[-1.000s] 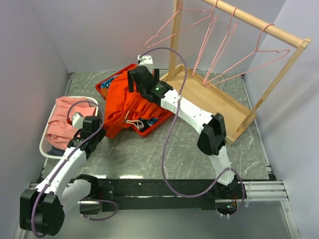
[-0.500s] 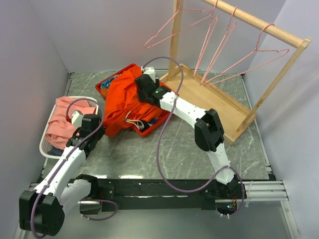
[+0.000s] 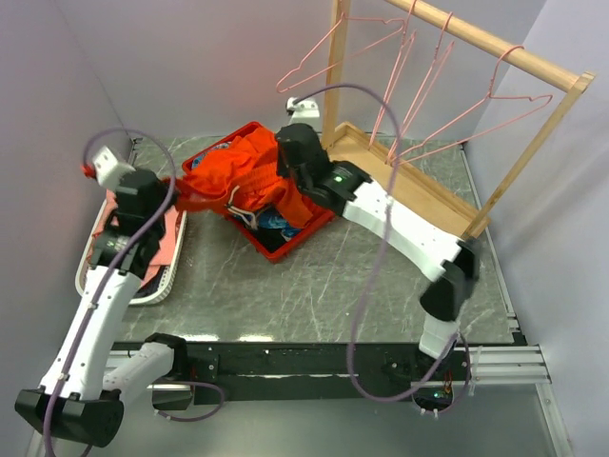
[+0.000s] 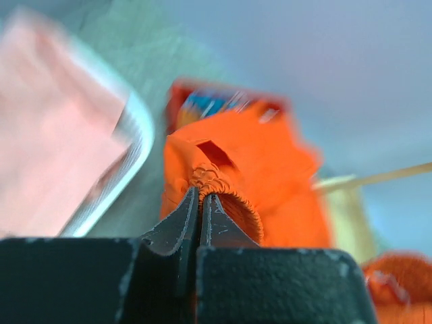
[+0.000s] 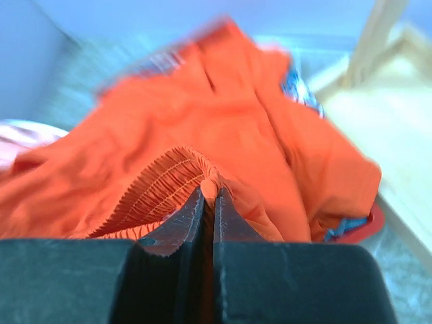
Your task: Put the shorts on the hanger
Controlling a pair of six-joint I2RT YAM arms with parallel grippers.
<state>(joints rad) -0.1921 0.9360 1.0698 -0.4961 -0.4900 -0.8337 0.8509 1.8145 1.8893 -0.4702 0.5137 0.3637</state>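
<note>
The orange-red shorts (image 3: 233,181) are being lifted by the waistband, still partly in the red basket (image 3: 303,233), white drawstring (image 3: 243,217) dangling. My left gripper (image 3: 177,196) holds their left end; in the left wrist view it (image 4: 200,194) is shut on the gathered waistband (image 4: 233,202). My right gripper (image 3: 279,177) holds the right end; in the right wrist view it (image 5: 210,191) is shut on a fold of the elastic waistband (image 5: 162,179). Several pink wire hangers hang from the wooden rail at the back right, the nearest hanger (image 3: 314,59) above and behind the right wrist.
A white basket (image 3: 150,290) with salmon-pink cloth (image 3: 171,238) lies at the left, under my left arm. Blue patterned fabric (image 3: 276,226) lies in the red basket. The wooden rack's base (image 3: 409,195) and upright post (image 3: 333,71) stand just right of the shorts.
My right gripper has closed on the waistband and risen. My left arm has risen and swung left and back, pulling the shorts' left end up and out.
</note>
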